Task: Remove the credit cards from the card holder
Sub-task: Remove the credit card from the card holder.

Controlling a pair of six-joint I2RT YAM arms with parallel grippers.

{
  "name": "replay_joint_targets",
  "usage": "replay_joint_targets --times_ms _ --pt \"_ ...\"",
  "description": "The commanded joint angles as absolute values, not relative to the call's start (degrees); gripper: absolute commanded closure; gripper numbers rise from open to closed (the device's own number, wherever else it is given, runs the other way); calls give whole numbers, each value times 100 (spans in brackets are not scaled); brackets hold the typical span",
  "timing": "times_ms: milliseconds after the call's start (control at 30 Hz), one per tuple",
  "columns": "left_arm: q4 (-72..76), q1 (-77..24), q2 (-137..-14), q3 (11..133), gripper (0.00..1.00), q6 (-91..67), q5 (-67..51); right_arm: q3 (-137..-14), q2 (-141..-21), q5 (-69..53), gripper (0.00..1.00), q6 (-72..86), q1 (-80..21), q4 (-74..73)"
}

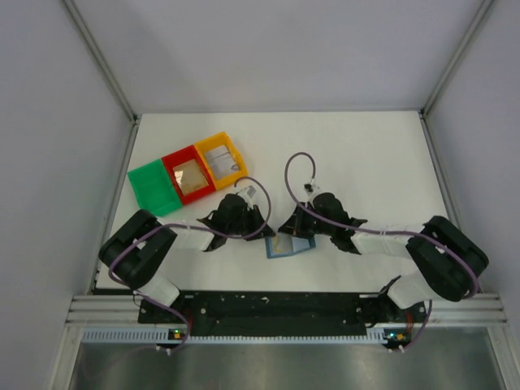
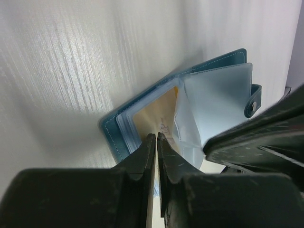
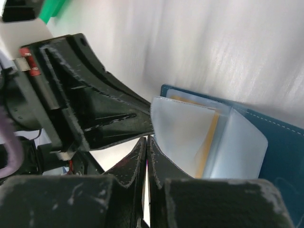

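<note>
The blue card holder [image 1: 299,245] lies open on the white table between my two grippers; its cover [image 2: 110,130] shows in the left wrist view. A tan credit card [image 2: 152,118] sits in a clear pocket. My left gripper [image 2: 156,136] is shut, its tips over the middle of that card's face. My right gripper [image 3: 147,138] is shut on the corner of a clear pocket leaf [image 3: 183,130] and holds it raised off the holder [image 3: 280,142]. The card's yellow edge [image 3: 211,137] shows behind the leaf. From above, the left gripper [image 1: 266,231] and right gripper [image 1: 286,227] almost touch.
Three small trays stand in a row at the back left: green [image 1: 154,187], red [image 1: 177,159] with a card in it, and yellow [image 1: 236,154] with a card in it. White walls enclose the table on three sides.
</note>
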State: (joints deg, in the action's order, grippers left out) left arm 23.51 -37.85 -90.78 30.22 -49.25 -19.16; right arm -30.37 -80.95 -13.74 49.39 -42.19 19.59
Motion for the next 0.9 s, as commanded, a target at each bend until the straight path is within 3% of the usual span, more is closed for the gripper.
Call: replay_joint_targets --times_ms 0,167,467,733,867 --pt "2039 -3797 -8974 2865 90 -4746 -1714 -2673 -8726 -1608 100 5326 -4149 2952" --pt "2030 -3797 -8939 2839 90 -4746 -1670 -2391 -9044 -1547 100 5291 -4061 2998" --pt "2276 -3797 -8746 2725 90 -4843 -1792 -2610 -8430 -1476 99 4826 -4061 2216" --pt "2110 -3832 -8341 3031 87 -4702 -2021 -3321 -7357 -941 84 3965 -4061 617" --pt "2074 -3955 -8446 3295 86 -4676 -2127 -3603 -6962 -677 70 3499 -4069 45"
